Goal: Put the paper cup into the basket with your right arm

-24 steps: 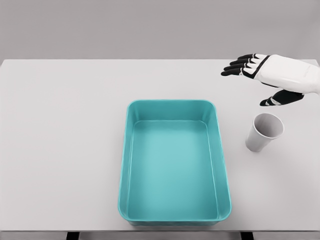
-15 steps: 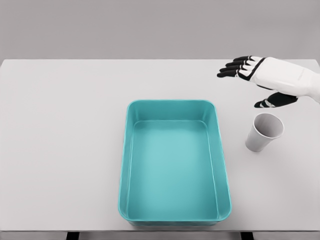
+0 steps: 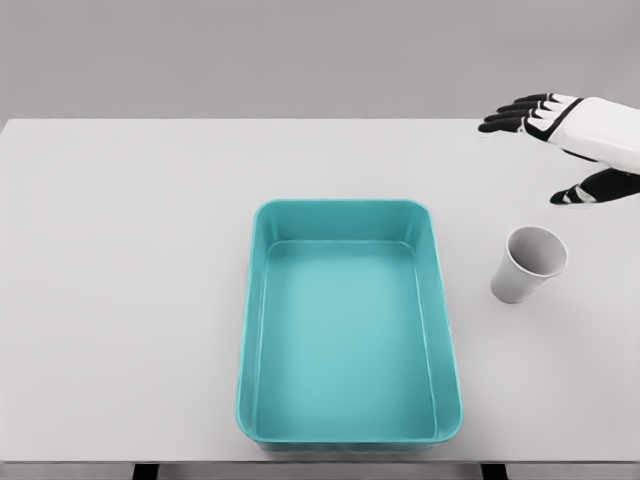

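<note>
From my seat I see the white paper cup [image 3: 528,264] standing upright on the pale grey table [image 3: 130,250], at the right of the frame just below mid-height, its open mouth tipped a little toward the camera. It sits just right of the teal rectangular plastic basket [image 3: 256,330], close to the basket's upper right corner but not touching it. The basket fills the centre and lower middle of the frame. My right hand [image 3: 575,140], white with black fingers [image 3: 512,115], hangs at the upper right edge, above the cup and apart from it, fingers spread wide with the thumb dropped below, holding nothing.
</note>
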